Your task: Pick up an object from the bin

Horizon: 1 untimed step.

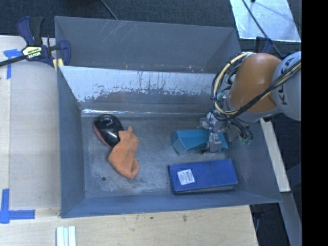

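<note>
Closest to my lens is the arm's orange wrist cover [256, 83], with looped cables [225, 88] hanging off its left side. Below it sits the grey metal bin [154, 206]. Its far wall is streaked with scratches and its floor is scuffed and dull. The bin rests on a pale surface [31, 137] that shows along its left and near sides. Beyond the far rim I see dark floor [154, 4].

I take my bearings from the flat dark-blue box [202, 176] with a white label [185, 177], which lies against the near wall in the bin's right half. Just behind that box, toward the far wall, lies a teal block [188, 140]. It is small and boxy, with a lighter top face and a darker side, and it is turned a little askew to the box. The jaws are down at the block's right end, directly behind the box's right half. They look to be touching the block or very close to it. Whether they stand parted or closed, or have any hold on the block, I cannot tell from up here.

Left of the box, well apart from it, a crumpled orange cloth [124, 155] lies on the bin floor. A black mouse [106, 128] lies farther left and back from the box, touching the cloth's upper edge.
</note>
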Motion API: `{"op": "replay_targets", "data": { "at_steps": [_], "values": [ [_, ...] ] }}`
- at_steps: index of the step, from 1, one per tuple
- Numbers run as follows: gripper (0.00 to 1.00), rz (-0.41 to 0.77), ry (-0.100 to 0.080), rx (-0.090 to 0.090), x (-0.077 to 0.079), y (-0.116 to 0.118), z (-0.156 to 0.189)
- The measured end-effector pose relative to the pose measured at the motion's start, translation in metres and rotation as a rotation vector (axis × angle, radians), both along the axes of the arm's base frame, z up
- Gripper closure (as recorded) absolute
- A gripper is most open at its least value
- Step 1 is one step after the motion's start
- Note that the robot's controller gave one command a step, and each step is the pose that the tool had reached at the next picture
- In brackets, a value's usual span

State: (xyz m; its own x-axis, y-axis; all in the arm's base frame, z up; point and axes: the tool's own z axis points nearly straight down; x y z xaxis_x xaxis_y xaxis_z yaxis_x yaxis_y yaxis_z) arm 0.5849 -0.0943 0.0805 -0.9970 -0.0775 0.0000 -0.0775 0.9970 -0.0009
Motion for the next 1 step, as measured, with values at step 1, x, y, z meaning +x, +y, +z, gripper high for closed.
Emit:
{"op": "replay_targets", "data": {
  "at_steps": [1],
  "values": [
    [1.00,-0.011,0.002,0.000,-0.0111,0.0018,0.1447]
  ]
}}
